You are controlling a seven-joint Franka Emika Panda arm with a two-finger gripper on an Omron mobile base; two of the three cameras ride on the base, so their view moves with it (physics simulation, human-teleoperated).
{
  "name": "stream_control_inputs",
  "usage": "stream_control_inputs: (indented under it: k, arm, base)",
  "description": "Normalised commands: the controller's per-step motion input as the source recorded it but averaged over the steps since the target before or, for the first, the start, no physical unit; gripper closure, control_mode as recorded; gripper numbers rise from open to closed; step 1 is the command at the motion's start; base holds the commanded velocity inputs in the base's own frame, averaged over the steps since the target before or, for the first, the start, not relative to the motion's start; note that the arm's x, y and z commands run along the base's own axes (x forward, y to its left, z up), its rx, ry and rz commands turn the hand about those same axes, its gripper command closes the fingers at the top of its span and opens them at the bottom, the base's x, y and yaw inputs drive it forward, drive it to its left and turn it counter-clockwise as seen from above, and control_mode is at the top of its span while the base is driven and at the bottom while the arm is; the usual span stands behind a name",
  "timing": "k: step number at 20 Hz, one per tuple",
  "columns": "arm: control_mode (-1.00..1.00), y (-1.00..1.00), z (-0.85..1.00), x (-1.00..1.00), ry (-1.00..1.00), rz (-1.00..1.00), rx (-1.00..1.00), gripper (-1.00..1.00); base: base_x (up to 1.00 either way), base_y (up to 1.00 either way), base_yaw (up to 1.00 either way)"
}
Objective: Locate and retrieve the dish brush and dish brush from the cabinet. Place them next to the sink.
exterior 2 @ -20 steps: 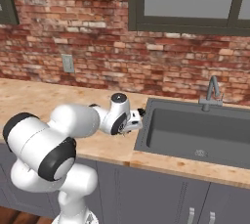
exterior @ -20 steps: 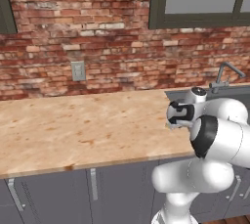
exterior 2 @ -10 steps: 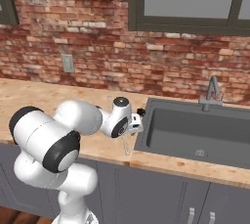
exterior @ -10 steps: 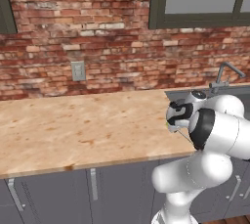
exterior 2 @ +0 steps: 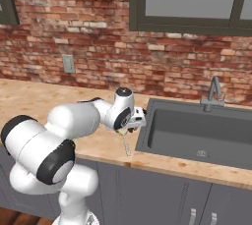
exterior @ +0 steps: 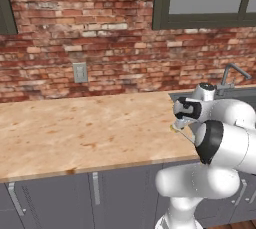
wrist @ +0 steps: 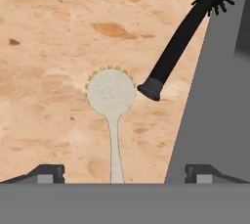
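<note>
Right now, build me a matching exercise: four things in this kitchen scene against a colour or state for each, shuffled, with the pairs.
Things:
1. cream dish brush
2. black dish brush
3. sink
4. gripper

States:
A. dark grey, with a faucet behind it
B. open above the counter
C. spiky round head by the sink's edge
D. lying flat between the fingertips

Pairs: 1-D, 2-C, 3-A, 4-B

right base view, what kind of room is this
A kitchen, rendered rather than real. A dark sink with a curved faucet is set into a wooden counter over grey drawer fronts, a brick wall behind. Two dish brushes lie by the sink, one cream, one black.
</note>
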Motion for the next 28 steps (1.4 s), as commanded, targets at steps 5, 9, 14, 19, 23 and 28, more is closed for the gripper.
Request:
stream_control_inputs:
  k: [5,9,14,19,23,28]
  arm:
    - [-1.0,0.07,0.21,-0.64,-0.1,-0.22,0.2,-1.0]
    - [-1.0,0.15,0.55,-0.63,-0.05,-0.23,0.21,-1.0]
    - [-1.0,0.33,0.6,-0.53,-0.01,-0.14,0.08,-1.0]
    - [-1.0,0.61,0.34,-0.4,0.0,-0.06,-0.09,-1.0]
    - [-1.0,0.59,0.45,-0.33,-0.01,-0.07,-0.08,-1.0]
    - [-1.0,0.47,0.42,-0.35,-0.05,-0.08,-0.07,-1.0]
  base:
    - [0.0,0.0,0.0]
    - [0.0,0.0,0.0]
    - [0.0,0.0,0.0]
    - [0.0,0.0,0.0]
    - [0.0,0.0,0.0]
    - [0.0,0.0,0.0]
